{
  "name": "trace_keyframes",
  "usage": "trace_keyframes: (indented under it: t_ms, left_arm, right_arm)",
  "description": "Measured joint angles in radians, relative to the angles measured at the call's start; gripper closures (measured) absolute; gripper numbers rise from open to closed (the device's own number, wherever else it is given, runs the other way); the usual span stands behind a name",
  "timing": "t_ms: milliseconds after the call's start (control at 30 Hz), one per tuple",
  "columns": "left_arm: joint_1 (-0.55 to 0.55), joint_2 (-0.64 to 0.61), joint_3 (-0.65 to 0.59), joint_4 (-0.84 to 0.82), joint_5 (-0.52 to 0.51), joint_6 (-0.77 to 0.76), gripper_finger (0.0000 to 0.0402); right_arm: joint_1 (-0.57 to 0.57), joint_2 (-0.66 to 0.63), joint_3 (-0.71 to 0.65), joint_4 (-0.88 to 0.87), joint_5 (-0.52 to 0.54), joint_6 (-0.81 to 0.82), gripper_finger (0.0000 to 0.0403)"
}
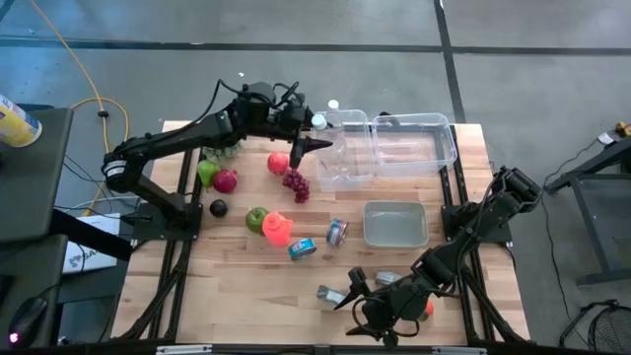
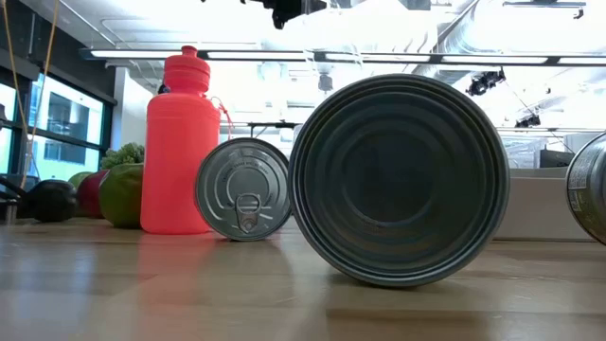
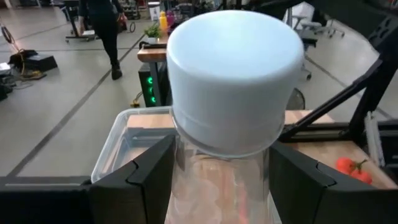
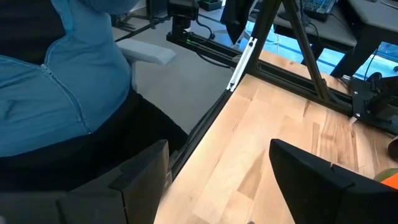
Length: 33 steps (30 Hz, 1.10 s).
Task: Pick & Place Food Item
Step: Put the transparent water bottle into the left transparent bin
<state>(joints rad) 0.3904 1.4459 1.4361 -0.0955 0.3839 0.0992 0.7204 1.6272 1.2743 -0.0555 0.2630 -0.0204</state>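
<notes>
The left gripper [image 3: 221,177] is clamping a clear bottle [image 3: 230,93] by its neck just beside the clear bin [image 1: 414,138], while the right gripper [image 4: 217,180] is hanging empty and parted, well apart from it.

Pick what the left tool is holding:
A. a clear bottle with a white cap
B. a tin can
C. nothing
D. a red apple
A: in the left wrist view the left tool has a finger on each side of the bottle, just below its white cap, over the clear bin.
</notes>
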Motion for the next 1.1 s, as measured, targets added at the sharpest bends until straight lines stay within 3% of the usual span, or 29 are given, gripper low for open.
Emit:
trace_keyframes:
  t_ms: [733,1100]
  left_arm:
    - [0.01,0.04,0.0,-0.04,-0.119,0.023,0.0195]
    - [0.039,0.08,0.001,-0.147,-0.141,0.032,0.0195]
  right_arm:
    - [0.0,0.0,0.0,0.013,-0.004,0.018,0.0133]
    - [-0.005,0.0,0.0,0.008,-0.001,0.016,0.0133]
